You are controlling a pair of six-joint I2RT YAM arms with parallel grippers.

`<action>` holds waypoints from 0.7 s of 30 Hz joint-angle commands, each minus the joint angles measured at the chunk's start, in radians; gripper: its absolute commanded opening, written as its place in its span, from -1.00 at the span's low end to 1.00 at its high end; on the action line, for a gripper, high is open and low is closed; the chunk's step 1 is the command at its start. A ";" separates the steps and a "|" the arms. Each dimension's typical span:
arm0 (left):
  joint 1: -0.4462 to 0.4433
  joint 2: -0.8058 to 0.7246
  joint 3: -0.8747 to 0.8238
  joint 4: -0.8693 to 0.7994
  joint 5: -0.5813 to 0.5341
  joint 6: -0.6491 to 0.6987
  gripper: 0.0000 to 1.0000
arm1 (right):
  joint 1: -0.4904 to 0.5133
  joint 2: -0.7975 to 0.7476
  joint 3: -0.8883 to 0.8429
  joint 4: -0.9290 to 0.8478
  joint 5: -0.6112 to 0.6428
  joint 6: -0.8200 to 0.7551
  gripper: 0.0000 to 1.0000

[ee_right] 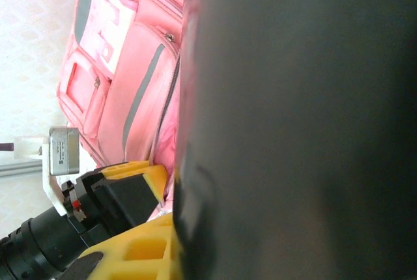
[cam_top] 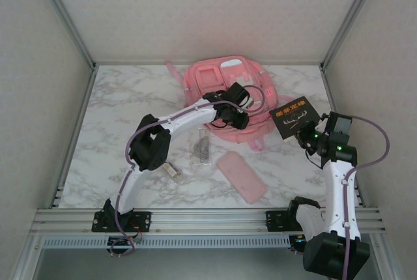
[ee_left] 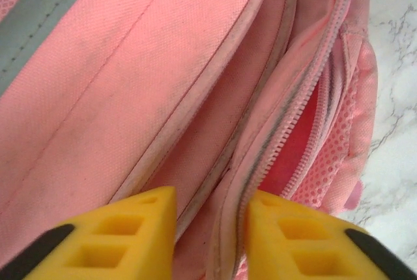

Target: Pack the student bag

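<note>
Yellow, hollow-celled fingertips [ee_left: 159,205] of the left gripper [ee_left: 210,205] are seen a little apart, released rather than clenched. The piped rim of the student bag [ee_left: 130,84] runs into the gap between them. Just right of that rim the main compartment is unzipped: its zipper teeth [ee_left: 287,124] are spread and a deeper pink lining is exposed, but no contents can be made out. A mesh side pocket [ee_left: 342,137] is sewn to the bag's right flank. The bag, of woven pink fabric with a grey stripe, is laid flat at the far middle of the marble table [cam_top: 117,111]. At its right edge a thin black book [cam_top: 296,116] with gold lettering is grasped by the right gripper [cam_top: 307,137], whose jaws are clenched on it. Nearer, a flat oblong pink pencil case [cam_top: 241,176] and a clear flat item [cam_top: 202,146] are laid on the table, outside the bag.
</note>
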 commanded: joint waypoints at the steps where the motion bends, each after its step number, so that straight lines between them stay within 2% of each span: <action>1: 0.009 0.018 0.020 0.011 0.010 -0.009 -0.99 | -0.002 -0.024 0.007 0.074 -0.038 0.003 -1.00; 8: 0.036 -0.079 0.021 0.035 -0.043 -0.121 -1.00 | -0.002 -0.036 0.019 0.051 -0.039 -0.001 -1.00; 11: 0.062 -0.167 -0.018 0.100 -0.057 -0.189 -1.00 | -0.002 -0.045 0.022 0.050 -0.052 0.019 -1.00; 15: 0.072 -0.255 -0.069 0.205 -0.098 -0.198 -1.00 | -0.002 -0.056 0.018 0.072 -0.087 0.058 -1.00; 18: 0.072 -0.275 -0.064 0.244 -0.123 -0.192 -1.00 | -0.001 -0.053 -0.002 0.115 -0.111 0.090 -1.00; 21: 0.074 -0.293 -0.065 0.282 -0.121 -0.201 -1.00 | 0.032 -0.044 -0.067 0.275 -0.185 0.192 -1.00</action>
